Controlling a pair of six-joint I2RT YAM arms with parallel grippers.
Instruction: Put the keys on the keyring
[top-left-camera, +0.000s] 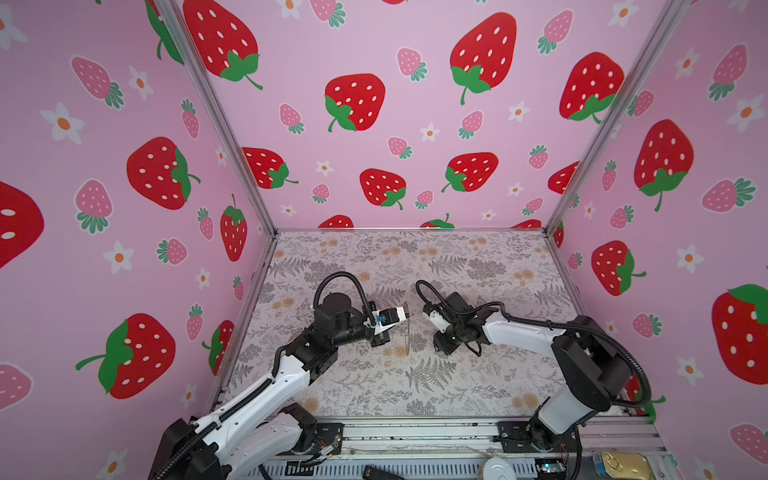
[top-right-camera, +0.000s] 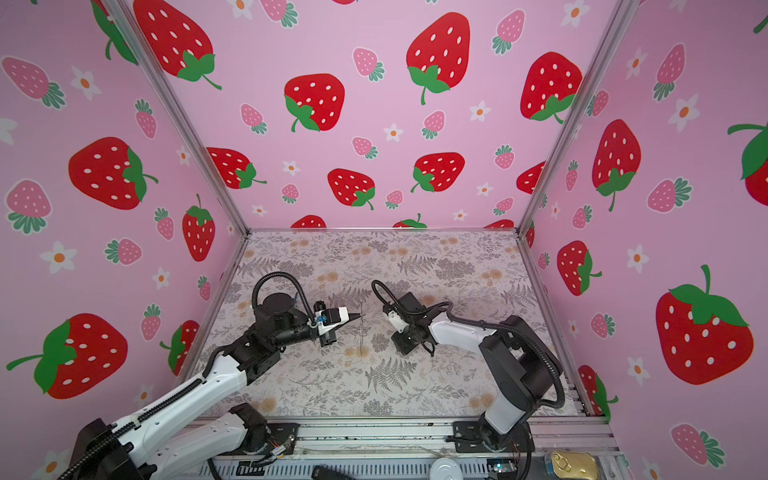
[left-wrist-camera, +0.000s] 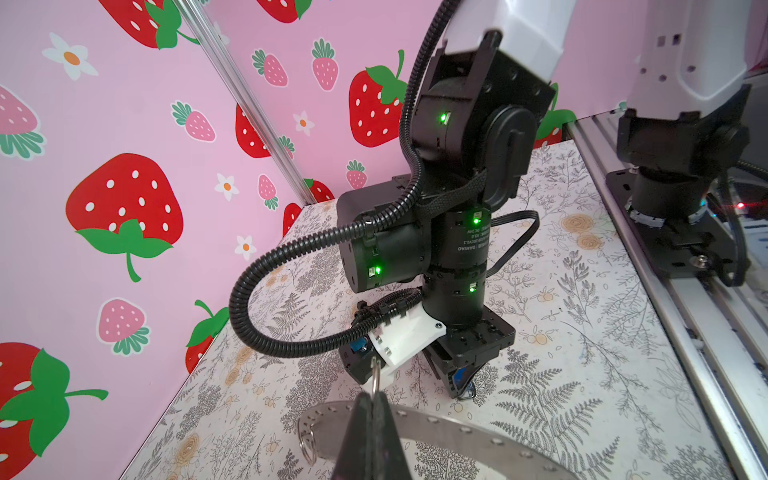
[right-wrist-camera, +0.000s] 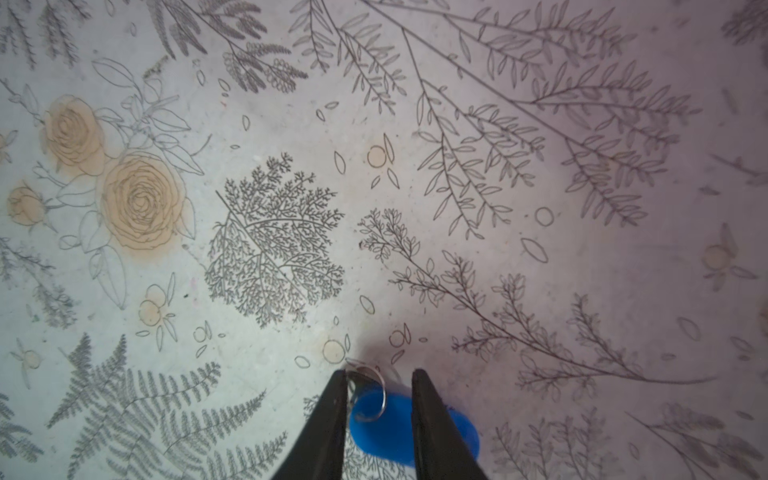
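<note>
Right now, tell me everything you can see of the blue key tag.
The blue key tag is a small glossy oval, plastic by its look, with a thin silver loop at one end. It appears to lie flat on the flower-printed table, between the fingers of the right tool, which stand apart either side. One finger seems to touch the loop; both hide its edges.

The keyring (left-wrist-camera: 436, 428) is cut off by the left wrist view's edge, and the left tool (left-wrist-camera: 370, 401) covers part of its rim. In both top views it's an edge-on sliver, holes unreadable. The keys (right-wrist-camera: 374, 424): blue tag partly under the right tool (right-wrist-camera: 379, 372) fingers, hidden in top views. Whether they touch the tag: can't tell.
</note>
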